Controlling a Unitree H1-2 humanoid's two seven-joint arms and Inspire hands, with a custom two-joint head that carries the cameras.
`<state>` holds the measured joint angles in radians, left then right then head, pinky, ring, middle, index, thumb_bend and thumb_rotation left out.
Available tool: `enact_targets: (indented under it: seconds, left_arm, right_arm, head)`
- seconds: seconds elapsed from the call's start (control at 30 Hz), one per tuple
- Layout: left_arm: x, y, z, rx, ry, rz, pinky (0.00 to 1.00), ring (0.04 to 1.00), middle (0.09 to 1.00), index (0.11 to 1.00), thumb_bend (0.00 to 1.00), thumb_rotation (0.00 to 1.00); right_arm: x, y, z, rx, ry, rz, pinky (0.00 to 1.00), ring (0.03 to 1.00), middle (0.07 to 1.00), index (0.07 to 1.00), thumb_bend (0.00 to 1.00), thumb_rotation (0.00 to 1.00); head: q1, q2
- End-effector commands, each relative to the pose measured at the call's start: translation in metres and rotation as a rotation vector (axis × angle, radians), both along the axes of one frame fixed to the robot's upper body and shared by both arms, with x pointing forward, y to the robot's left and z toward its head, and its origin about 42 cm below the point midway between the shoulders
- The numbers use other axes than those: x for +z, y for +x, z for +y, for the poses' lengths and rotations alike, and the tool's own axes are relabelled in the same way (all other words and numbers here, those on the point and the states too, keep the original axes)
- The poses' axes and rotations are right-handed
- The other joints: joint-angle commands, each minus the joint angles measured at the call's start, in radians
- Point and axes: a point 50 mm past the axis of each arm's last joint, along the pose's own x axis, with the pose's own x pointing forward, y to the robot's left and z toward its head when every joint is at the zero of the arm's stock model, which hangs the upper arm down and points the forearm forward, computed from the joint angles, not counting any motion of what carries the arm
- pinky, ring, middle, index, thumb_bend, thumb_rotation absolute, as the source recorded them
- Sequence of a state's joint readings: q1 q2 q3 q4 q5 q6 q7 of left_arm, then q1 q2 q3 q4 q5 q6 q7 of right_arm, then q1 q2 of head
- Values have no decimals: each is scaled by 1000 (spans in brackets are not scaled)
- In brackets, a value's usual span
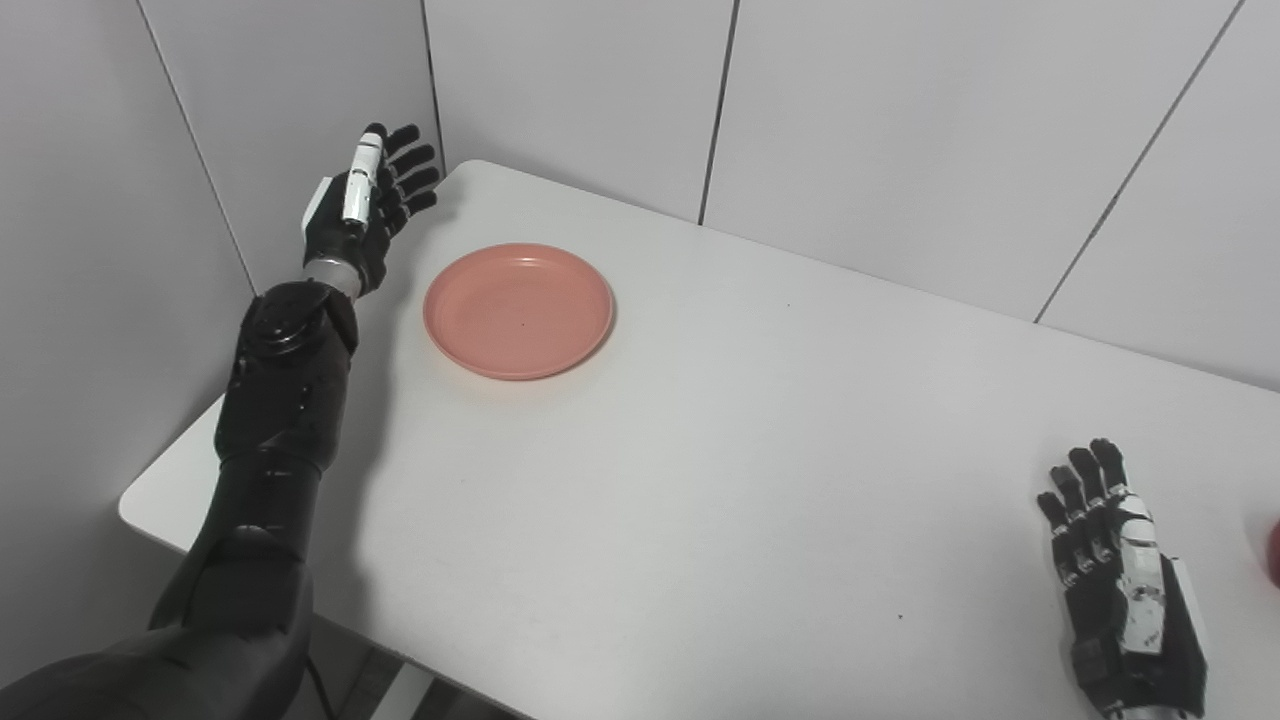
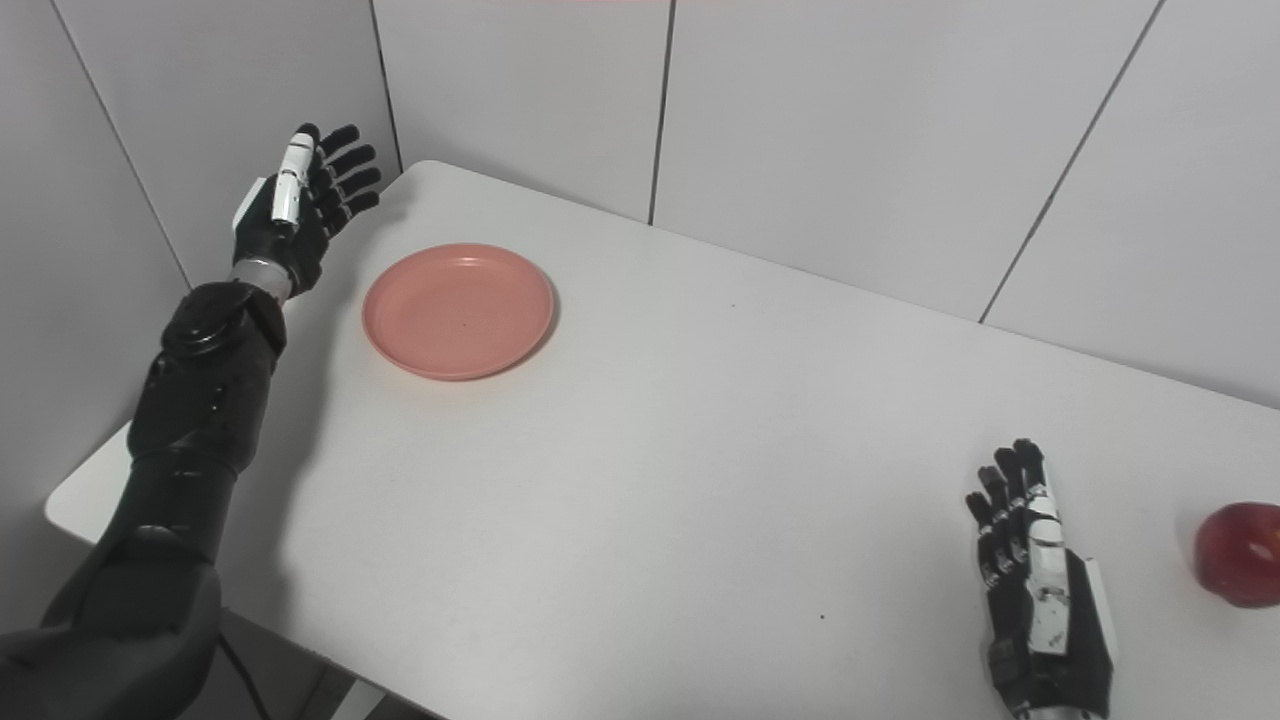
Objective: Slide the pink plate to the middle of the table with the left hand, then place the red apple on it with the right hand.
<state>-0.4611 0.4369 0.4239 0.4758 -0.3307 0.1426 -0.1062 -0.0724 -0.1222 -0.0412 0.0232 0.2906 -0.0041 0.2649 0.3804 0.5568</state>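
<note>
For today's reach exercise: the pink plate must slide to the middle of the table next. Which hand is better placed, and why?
Left. The left hand is open beside the pink plate at the far left corner; the right hand rests far across the table, near the red apple.

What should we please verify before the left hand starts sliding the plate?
1. Left hand open, holding nothing: ok.
2. Left hand touching the plate: not ok, it is raised beside the plate's left side, apart from it.
3. Plate empty and flat on the table: ok.
4. Path toward the table's middle unobstructed: ok.
5. Apple in place near the right edge: ok, right of the right hand.
6. Right hand out of the way, fingers close together: ok.
</note>
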Motion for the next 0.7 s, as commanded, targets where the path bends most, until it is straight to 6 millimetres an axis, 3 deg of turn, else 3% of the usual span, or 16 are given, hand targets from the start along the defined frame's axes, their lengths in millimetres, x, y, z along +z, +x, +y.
enact_targets:
  seconds: [0.0,0.67]
  left_arm:
    - [28,7,8,-5,38,-97,851,846,851,830,308,1000]
    - [-3,5,8,-15,32,-62,832,838,840,819,329,1000]
  right_arm:
    - [-12,-9,-9,-13,-9,23,1000,1000,1000,1000,58,1000]
    - [-12,-10,-10,-27,-9,25,1000,1000,1000,1000,51,1000]
  head:
    - [1,2]
    - [1,4]
